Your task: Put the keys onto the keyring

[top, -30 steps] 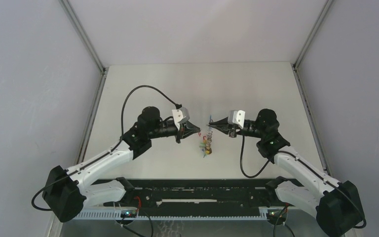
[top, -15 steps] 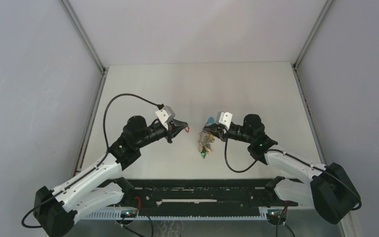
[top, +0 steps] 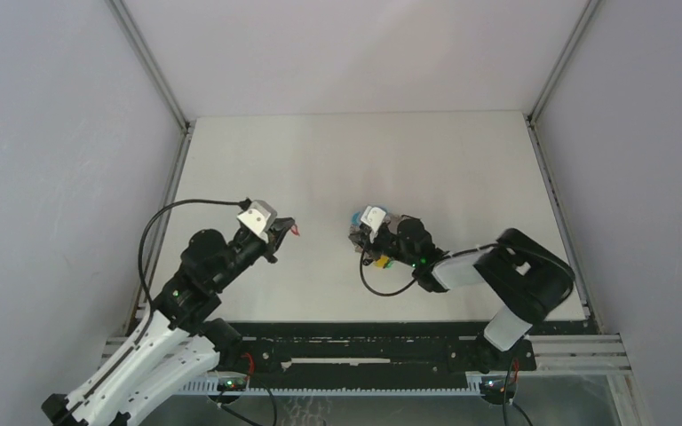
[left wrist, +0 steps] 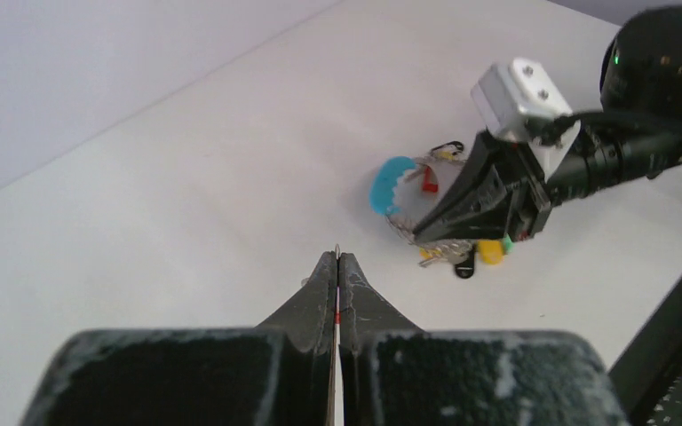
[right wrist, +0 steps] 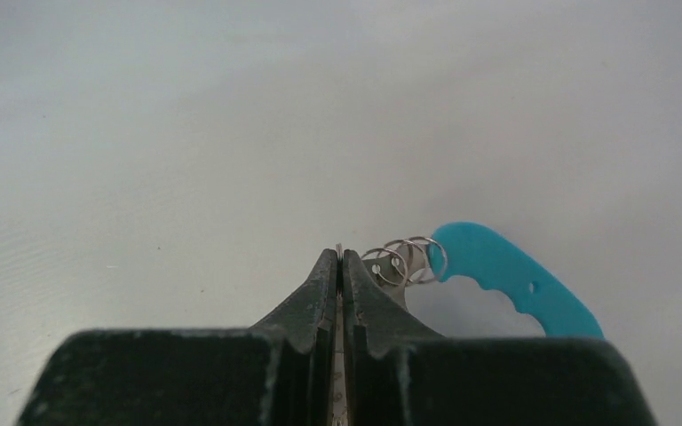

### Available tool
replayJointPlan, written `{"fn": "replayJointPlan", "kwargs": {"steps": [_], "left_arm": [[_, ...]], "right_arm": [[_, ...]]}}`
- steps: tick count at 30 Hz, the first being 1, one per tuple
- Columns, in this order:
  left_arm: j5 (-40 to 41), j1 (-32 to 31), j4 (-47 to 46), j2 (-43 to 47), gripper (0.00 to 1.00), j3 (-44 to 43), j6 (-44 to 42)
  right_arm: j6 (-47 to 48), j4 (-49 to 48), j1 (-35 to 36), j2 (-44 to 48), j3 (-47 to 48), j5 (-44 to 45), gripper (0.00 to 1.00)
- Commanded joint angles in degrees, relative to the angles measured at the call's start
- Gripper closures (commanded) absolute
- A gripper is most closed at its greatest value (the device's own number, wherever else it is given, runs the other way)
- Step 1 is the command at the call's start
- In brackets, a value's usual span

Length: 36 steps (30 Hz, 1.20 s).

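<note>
The keys, here one small silver key with a red tag [top: 295, 231], are pinched in my left gripper [top: 284, 228], which is shut; in the left wrist view only a thin metal edge and a red speck [left wrist: 337, 317] show between the jaws of this gripper [left wrist: 337, 259]. The keyring [top: 358, 218] lies low over the table's middle, its light-blue band [left wrist: 391, 185] and coloured tags showing. My right gripper [top: 354, 238] is shut on the keyring's metal part. In the right wrist view the blue band [right wrist: 508, 271] curves away right of the gripper [right wrist: 338, 256]. The two grippers are apart.
The white table [top: 364, 155] is walled at the left, right and back. A black rail [top: 364, 342] runs along the near edge by the arm bases. The right arm [top: 515, 275] is folded low near that edge. A black cable [top: 382, 288] loops beside the keyring.
Both arms have moved to the left. The left gripper moved left with the key. The right gripper moved left and down with the keyring, widening the gap between them.
</note>
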<state>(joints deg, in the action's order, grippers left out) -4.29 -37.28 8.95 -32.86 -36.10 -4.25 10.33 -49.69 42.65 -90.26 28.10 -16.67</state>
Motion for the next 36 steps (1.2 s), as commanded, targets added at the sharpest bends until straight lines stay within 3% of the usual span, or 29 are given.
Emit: {"fn": "replayJointPlan", "kwargs": {"steps": [1,7,15,24,36], "left_arm": [[6.06,0.71,3.34,4.34,1.0,-1.35,-3.9],[7.4,0.8,3.97,6.46,1.0,-0.48,-4.32],[7.37,2.56,3.73,7.26,1.0,-0.66,-3.84],[13.71,4.83,1.66,11.6,1.0,0.92,-2.15],[13.57,6.75,1.55,12.25,1.0,1.08,-1.55]], "right_arm": [[-3.79,-21.16,2.7,-8.66,1.4,4.36,1.0],[-5.26,-24.18,4.66,-16.41,5.12,4.76,1.0],[-7.21,-7.32,5.63,-16.35,10.34,6.99,1.0],[-5.95,16.49,8.55,-16.79,19.76,4.49,1.0],[-3.48,44.28,9.41,-18.79,32.21,2.23,1.0]]}}
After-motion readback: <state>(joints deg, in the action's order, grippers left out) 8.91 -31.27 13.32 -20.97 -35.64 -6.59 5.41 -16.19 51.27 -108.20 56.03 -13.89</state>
